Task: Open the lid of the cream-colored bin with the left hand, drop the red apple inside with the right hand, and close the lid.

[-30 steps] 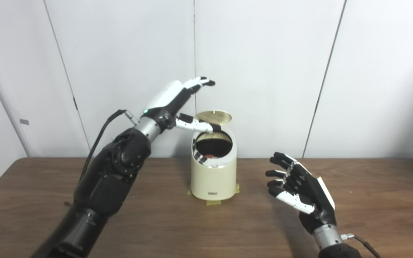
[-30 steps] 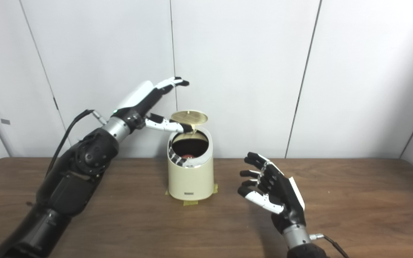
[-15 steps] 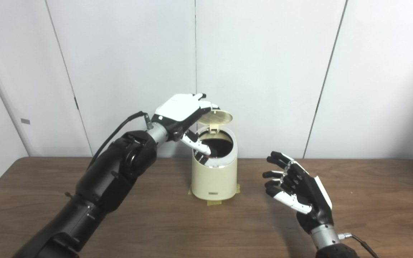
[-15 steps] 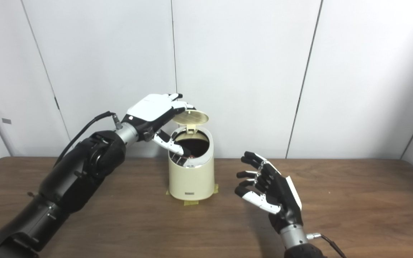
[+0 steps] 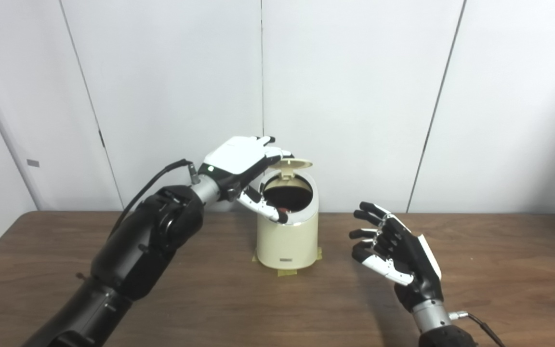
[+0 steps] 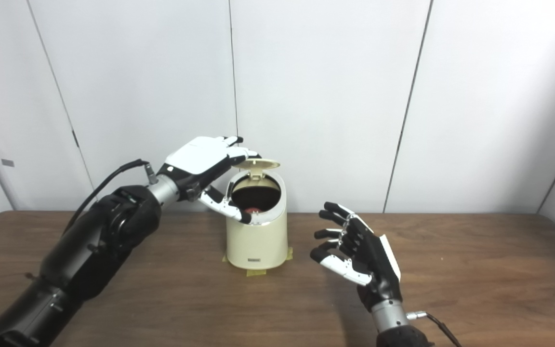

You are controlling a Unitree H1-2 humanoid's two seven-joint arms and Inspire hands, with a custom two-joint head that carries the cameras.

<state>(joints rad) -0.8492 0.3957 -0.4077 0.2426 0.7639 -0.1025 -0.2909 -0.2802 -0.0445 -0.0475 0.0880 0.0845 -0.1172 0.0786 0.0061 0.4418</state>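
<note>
The cream-colored bin [image 5: 287, 238] stands on the wooden table, taped down at its base. Its round lid [image 5: 291, 165] is hinged at the back and tilted partly down over the dark opening. A bit of the red apple [image 6: 250, 210] shows inside the bin. My left hand [image 5: 241, 161] hovers palm down over the bin's left rim, fingers [image 5: 273, 149] resting on the lid's top edge, thumb [image 5: 264, 208] hanging in front of the opening. My right hand [image 5: 395, 248] floats open to the right of the bin, holding nothing.
The brown table [image 5: 210, 299] stretches wide on both sides of the bin. White wall panels [image 5: 354, 96] stand close behind it. A black cable [image 5: 147, 185] loops off my left wrist.
My left hand has turned palm down and come onto the lid, pushing it from nearly upright to partly lowered. My right hand has drifted slightly left, still open.
</note>
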